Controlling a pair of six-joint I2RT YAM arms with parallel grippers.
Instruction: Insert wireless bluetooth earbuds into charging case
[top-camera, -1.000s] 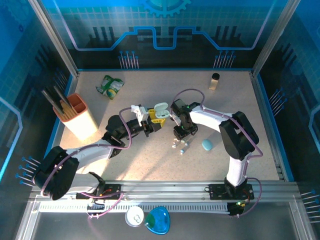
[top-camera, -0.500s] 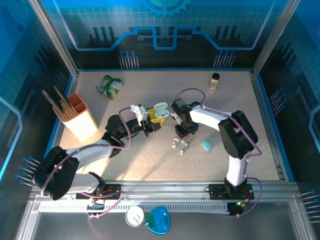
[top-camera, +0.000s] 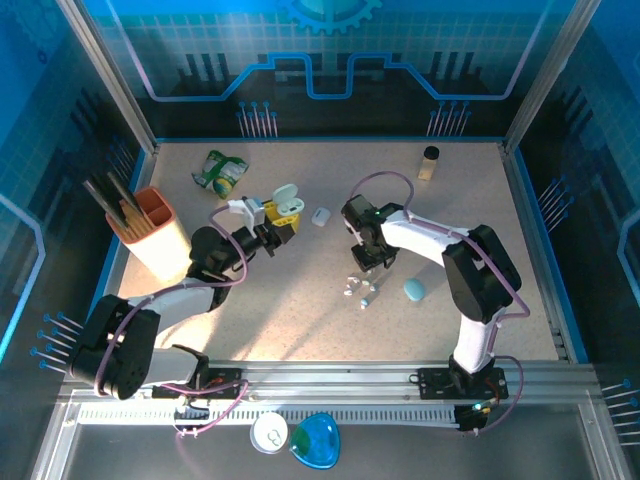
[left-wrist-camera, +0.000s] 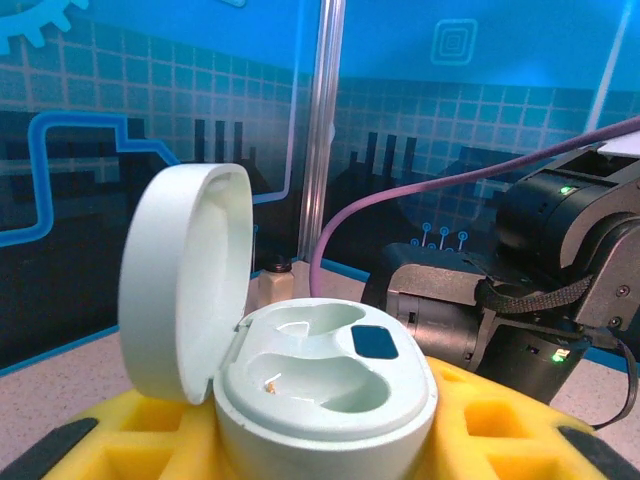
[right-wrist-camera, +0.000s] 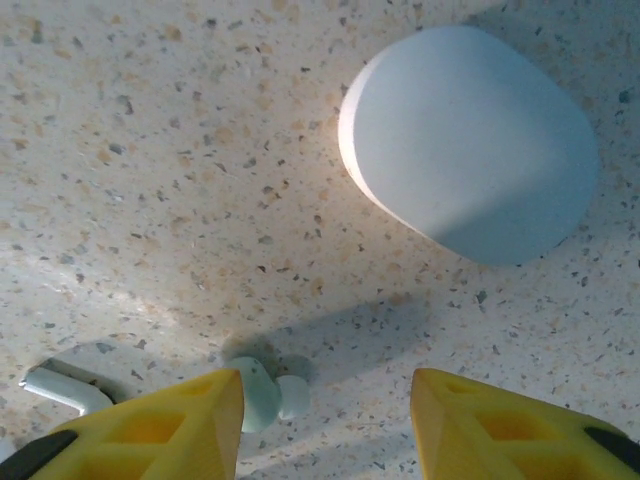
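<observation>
Tabletop (top-camera: 300, 320) is carrying loose earbuds (top-camera: 358, 288); left gripper (top-camera: 272, 218) is pinching the open, empty case (left-wrist-camera: 320, 390), right gripper (right-wrist-camera: 325, 420) hovering spread at four o'clock.

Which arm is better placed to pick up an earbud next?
Right. The right claw is open just beside a pale earbud on the table, while the left claw is busy holding the open case.

Orange holder (top-camera: 160, 235), green packet (top-camera: 220, 173) and small bottle (top-camera: 430, 162) sit well apart.
</observation>
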